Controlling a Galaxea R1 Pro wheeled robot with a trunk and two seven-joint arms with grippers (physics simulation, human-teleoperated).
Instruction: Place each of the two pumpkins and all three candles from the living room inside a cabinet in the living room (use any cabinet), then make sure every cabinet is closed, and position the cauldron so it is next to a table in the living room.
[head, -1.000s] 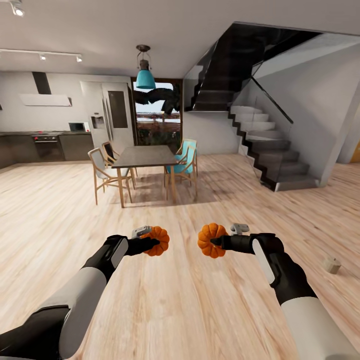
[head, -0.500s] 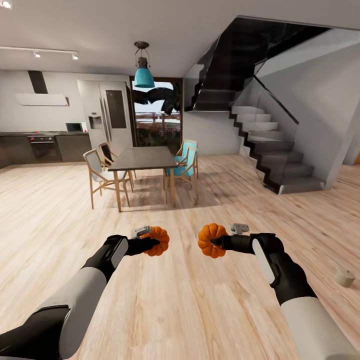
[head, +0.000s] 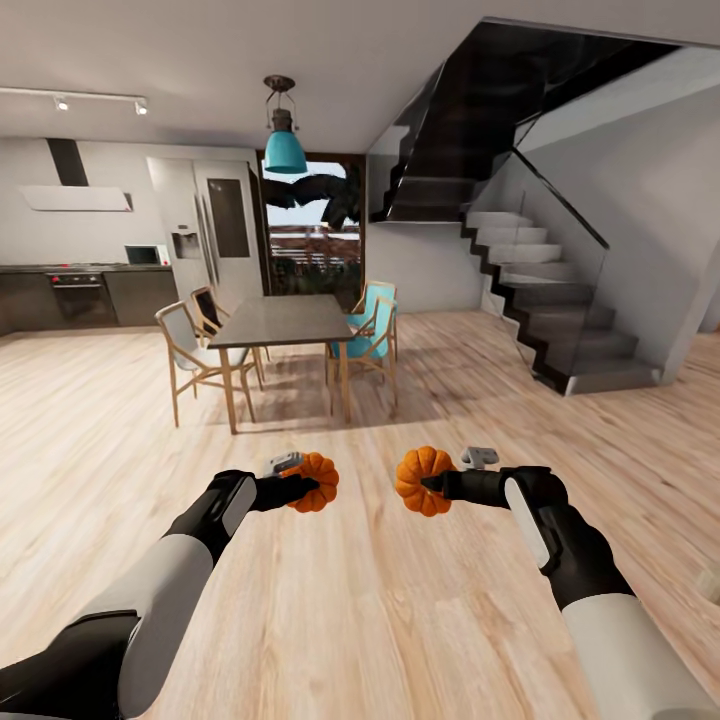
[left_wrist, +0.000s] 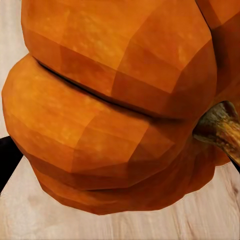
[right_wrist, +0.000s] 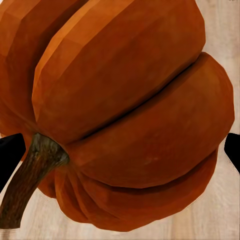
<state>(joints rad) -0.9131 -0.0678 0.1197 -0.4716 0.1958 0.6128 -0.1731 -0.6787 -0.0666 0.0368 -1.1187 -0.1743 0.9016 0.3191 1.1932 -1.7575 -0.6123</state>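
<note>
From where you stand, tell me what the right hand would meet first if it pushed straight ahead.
Nothing close: the right hand, shut on its pumpkin, points over open wood floor. Farther on, probably the dining table and its chairs, though depth is hard to judge.

Pale object (head: 712, 585) cut by picture edge

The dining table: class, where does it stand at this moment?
In the head view the dining table stands ahead, left of centre, ringed by chairs, under the teal pendant lamp, left of the staircase.
</note>
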